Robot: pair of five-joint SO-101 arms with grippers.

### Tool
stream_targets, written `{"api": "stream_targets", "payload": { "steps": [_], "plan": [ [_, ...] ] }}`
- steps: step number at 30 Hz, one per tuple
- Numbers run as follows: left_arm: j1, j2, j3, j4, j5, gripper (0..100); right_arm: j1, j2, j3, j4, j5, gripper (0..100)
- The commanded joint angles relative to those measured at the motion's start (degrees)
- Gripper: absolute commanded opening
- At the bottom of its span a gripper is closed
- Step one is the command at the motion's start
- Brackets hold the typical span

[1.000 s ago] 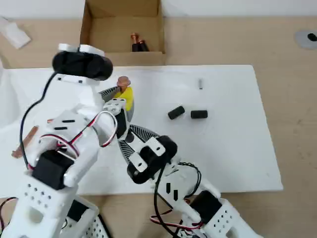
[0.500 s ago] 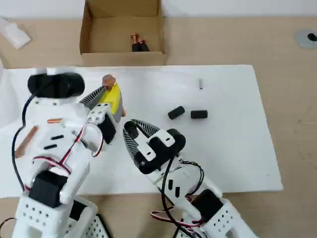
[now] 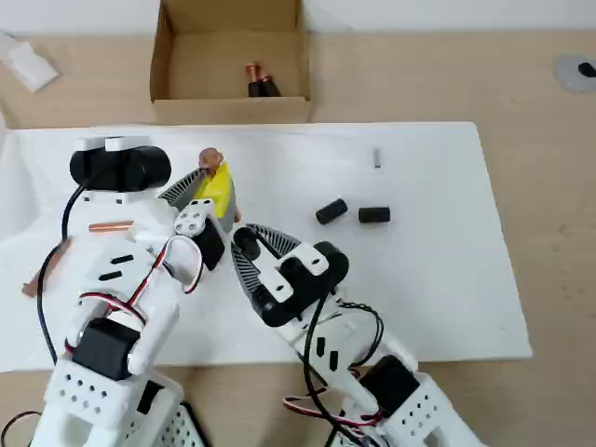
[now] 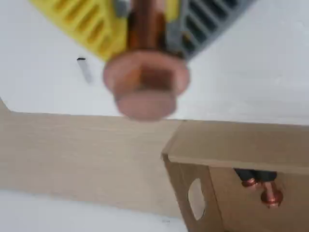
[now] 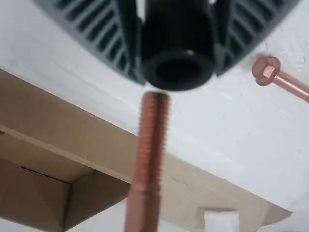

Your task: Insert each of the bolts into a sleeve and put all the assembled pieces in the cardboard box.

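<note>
Now left fingers (image 4: 72,19) clamp a bolt (image 4: 145,82), right fingers (image 5: 82,24) a sleeve (image 5: 177,67). Bolt tip beyond them looks off-centre; pushing may jam.

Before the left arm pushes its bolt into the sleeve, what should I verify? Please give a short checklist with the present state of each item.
1. The left gripper is shut on the bolt: ok.
2. The right gripper is shut on the sleeve: ok.
3. The bolt tip is lined up with the sleeve's hole: not ok; in the right wrist view the tip sits at the rim, off the hole.
4. The cardboard box has room beside the assembled pieces: ok.
5. The loose sleeves lie apart from both arms: ok.
</note>
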Motion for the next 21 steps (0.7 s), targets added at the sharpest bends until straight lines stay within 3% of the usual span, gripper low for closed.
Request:
{"api": "stream_targets", "payload": {
  "steps": [1, 10, 21],
  "plan": [
    [0.6, -1.1, -0.1, -1.3, 0.4, 0, 0.9, -10.0, -0.1, -1.6, -0.4, 0.9],
    [5.9, -1.2, -0.1, -1.1, 0.5, 0, 0.9, -10.0, -0.1, -1.4, -0.5, 0.9],
    [5.5, -1.2, -4.5, 3.7, 0.3, 0, 0.9, -10.0, -0.1, -1.4, -0.5, 0.9]
  ]
}}
